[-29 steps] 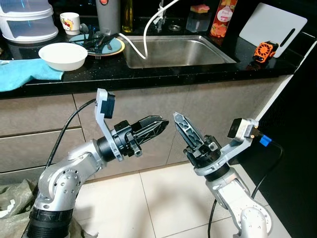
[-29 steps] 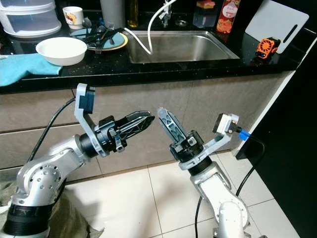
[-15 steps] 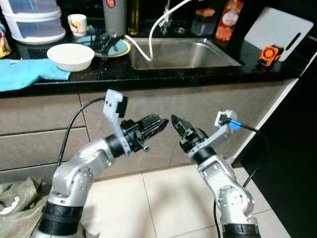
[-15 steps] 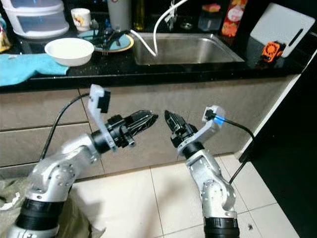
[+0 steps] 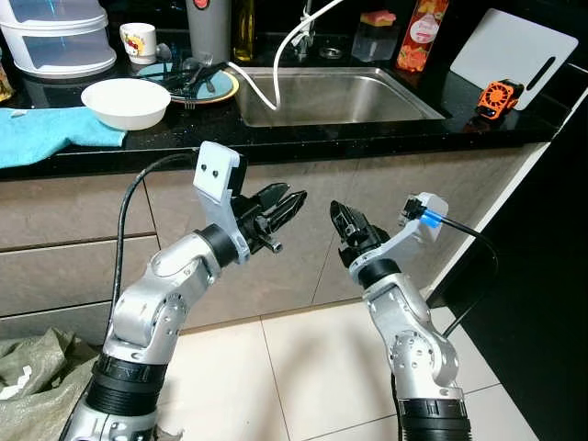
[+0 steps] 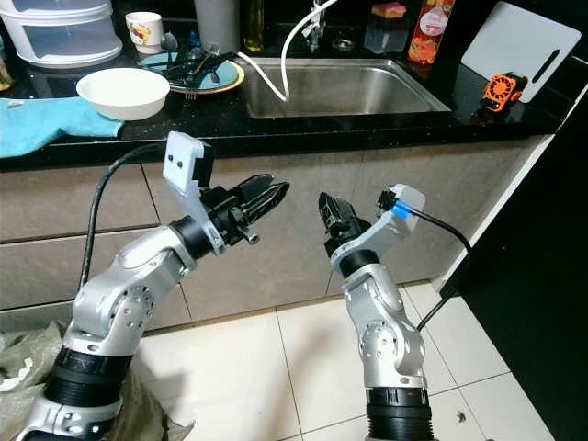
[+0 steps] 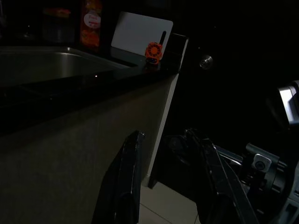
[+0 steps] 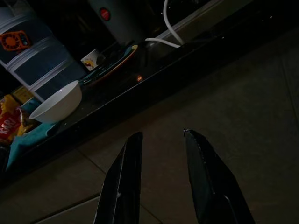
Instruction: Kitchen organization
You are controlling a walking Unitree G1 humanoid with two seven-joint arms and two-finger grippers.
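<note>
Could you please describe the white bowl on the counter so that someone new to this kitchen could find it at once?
Start at the steel sink set in the black counter and look to the robot's left, past the plate piled with dark cutlery. The bowl stands next, by a blue cloth. It is the one plain white, round, open dish there, and looks empty.

Storage drawers [image 5: 57, 37] cut by top edge; sack [image 5: 37, 386] cut bottom-left.

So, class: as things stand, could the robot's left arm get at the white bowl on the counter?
Probably yes. The left gripper hangs open in front of the cabinets, below the counter edge. The white bowl sits near the front of the counter on that arm's side, nothing above it.
</note>
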